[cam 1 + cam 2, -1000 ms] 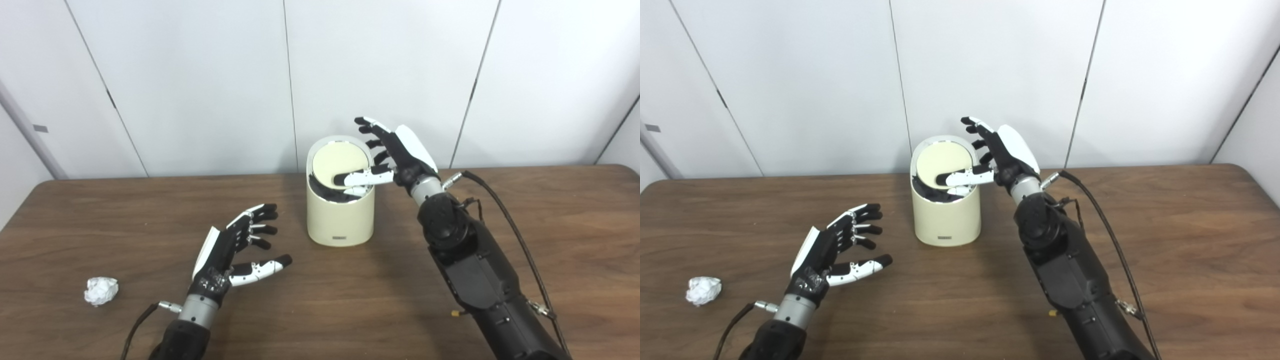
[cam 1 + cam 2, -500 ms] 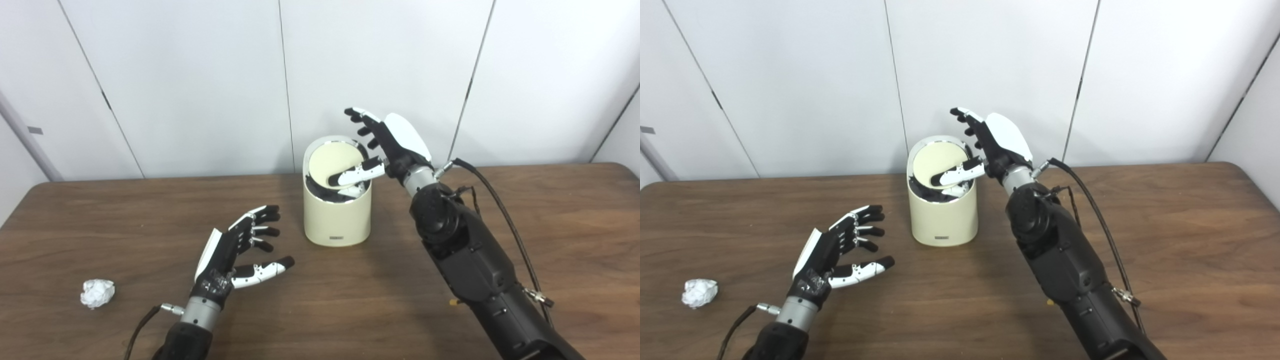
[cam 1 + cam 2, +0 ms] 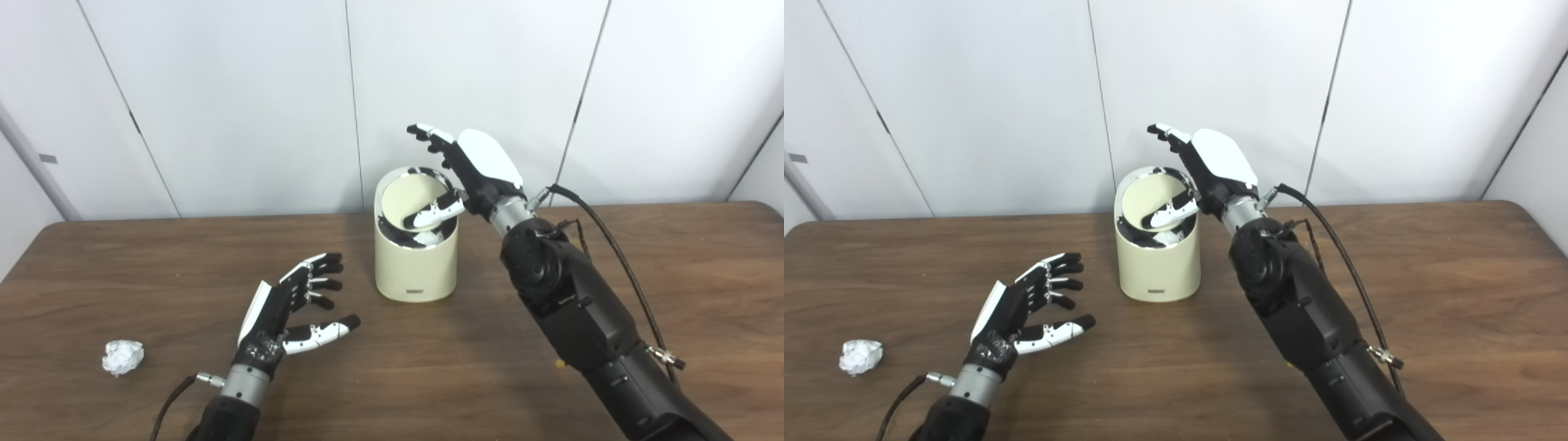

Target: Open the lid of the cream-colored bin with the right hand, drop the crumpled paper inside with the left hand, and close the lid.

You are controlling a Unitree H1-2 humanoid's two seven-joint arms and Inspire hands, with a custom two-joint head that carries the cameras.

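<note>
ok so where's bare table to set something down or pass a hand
Bare wood lies right of the cream-colored cylindrical bin, beyond the right arm, and along the near edge between both arms. Another patch sits between the white crumpled paper and the open left hand. It is crowded at the bin's mouth, where the right hand presses its lid.

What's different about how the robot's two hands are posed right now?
The right hand is raised at the cream bin, its thumb pressed onto the tilted lid; the left hand hovers low over the table, touching nothing. Both have spread fingers and hold nothing; the crumpled paper lies apart.
</note>
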